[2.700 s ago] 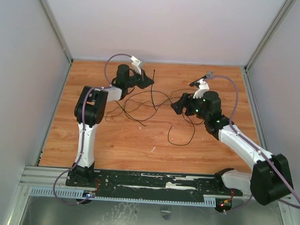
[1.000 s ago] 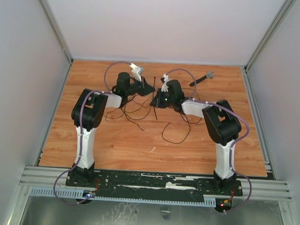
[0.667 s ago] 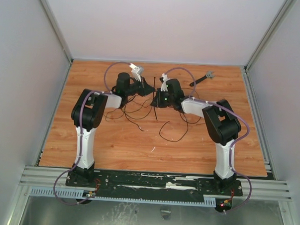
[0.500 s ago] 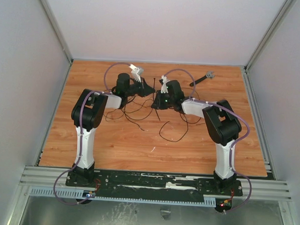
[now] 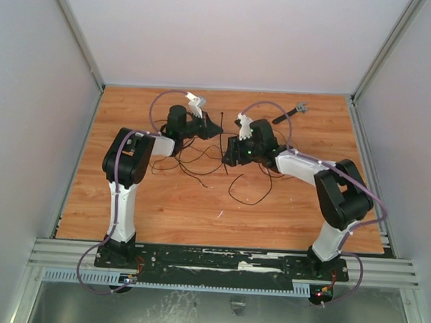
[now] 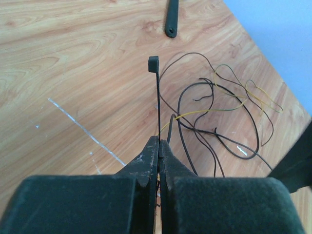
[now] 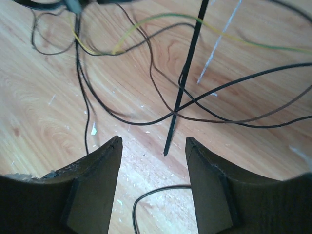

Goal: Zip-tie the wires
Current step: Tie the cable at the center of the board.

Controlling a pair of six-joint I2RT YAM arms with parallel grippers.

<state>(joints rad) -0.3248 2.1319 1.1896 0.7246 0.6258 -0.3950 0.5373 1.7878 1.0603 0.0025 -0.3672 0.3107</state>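
Toward the counter's (image 5: 156, 209) far middle, left tool (image 6: 159, 146) is pinching the zip tie (image 6: 158, 107), head sticking out ahead. Right tool (image 7: 153, 144) is sitting released, tie's tail showing between its spread jaws, wires (image 7: 79, 68) sprawling underneath.

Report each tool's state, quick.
Left tool: closed, holding the zip tie.
Right tool: open, holding nothing.

Loose wires (image 7: 79, 68) and zip tie (image 7: 186, 73) cross ahead of right tool (image 7: 153, 141)
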